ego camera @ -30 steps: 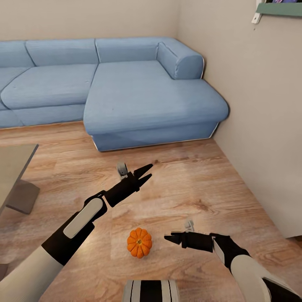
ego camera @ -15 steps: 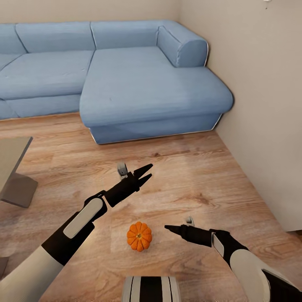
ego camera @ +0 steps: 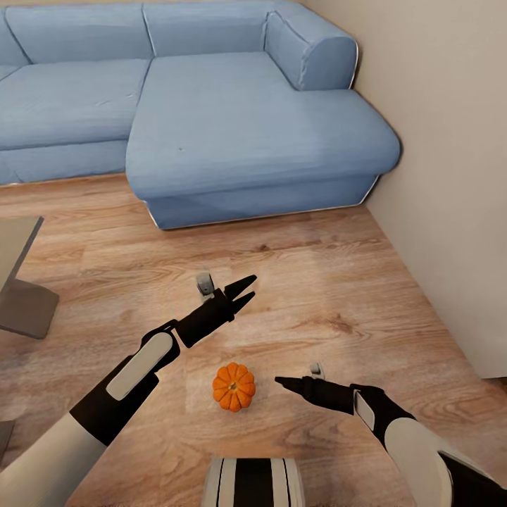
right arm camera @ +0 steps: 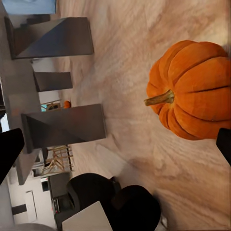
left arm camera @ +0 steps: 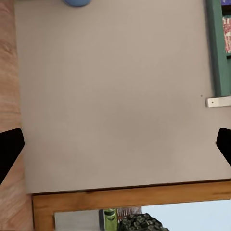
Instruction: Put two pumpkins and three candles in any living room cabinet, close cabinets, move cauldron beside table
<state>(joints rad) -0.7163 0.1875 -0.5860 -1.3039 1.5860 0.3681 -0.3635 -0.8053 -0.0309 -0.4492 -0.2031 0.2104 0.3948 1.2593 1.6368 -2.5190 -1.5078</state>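
One pumpkin (ego camera: 234, 386) is sitting upright on the wooden floor (ego camera: 317, 296), in front of the robot's base and between the two arms. The right gripper (ego camera: 282, 382) is hovering just beside the pumpkin, pointing at it from the right and not touching it; in the right wrist view its fingers (right arm camera: 9, 149) are showing at opposite edges, so it is standing wide open with the pumpkin (right arm camera: 195, 91) ahead of it. The left gripper (ego camera: 244, 292) is hanging above the floor, beyond the pumpkin and apart from it, with its two fingertips spread and holding nothing. A blue sofa (ego camera: 232, 120) is standing further off against the beige wall (ego camera: 451, 169). A grey table leg (ego camera: 24, 306) is resting on the floor at the left
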